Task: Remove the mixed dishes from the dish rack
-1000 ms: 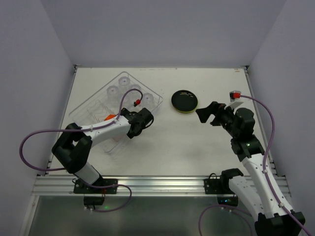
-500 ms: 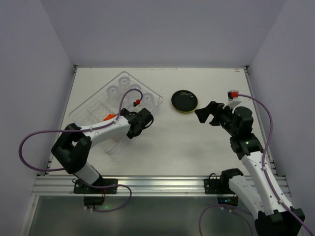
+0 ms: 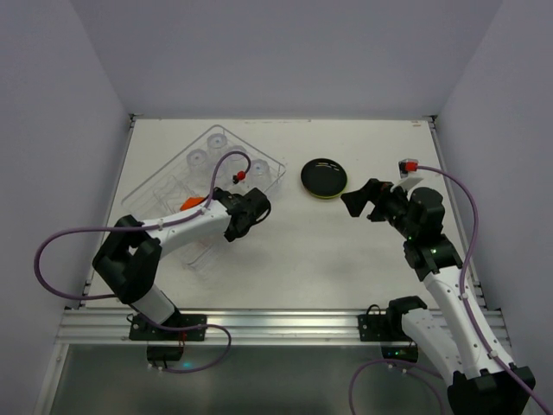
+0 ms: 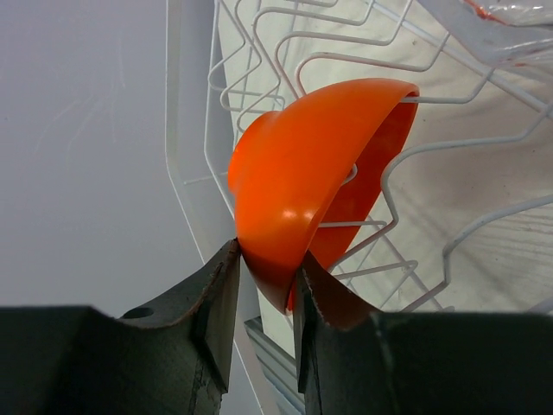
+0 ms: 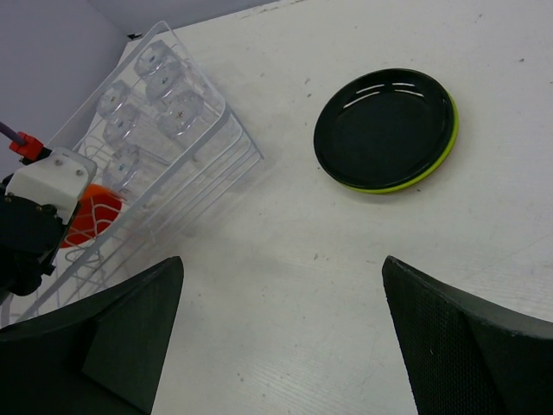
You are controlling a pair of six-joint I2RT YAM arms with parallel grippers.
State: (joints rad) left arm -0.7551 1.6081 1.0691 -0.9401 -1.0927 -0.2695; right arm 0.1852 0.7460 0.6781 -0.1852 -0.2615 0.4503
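The dish rack [image 3: 164, 177] lies at the left of the table. Several clear cups [image 3: 214, 145] stand in its far end. My left gripper [image 3: 207, 206] reaches into the rack and is shut on the rim of the orange-red bowl [image 3: 193, 204]. In the left wrist view the bowl [image 4: 302, 181] stands on edge among the rack wires [image 4: 449, 147], pinched between my gripper's [image 4: 266, 259] jaws. The black plate [image 3: 324, 176] rests on the lime-green plate [image 5: 436, 164] on the table. My right gripper [image 3: 359, 201] hovers open and empty to their right.
The right wrist view shows my right gripper [image 5: 282, 259] above bare table, with the black plate [image 5: 384, 128], the rack [image 5: 207, 147], the cups [image 5: 147, 86] and the bowl [image 5: 91, 216] ahead. Walls close the table at the back and both sides.
My left gripper has shifted slightly up and away with the bowl in it. My right gripper has moved a little to the left.
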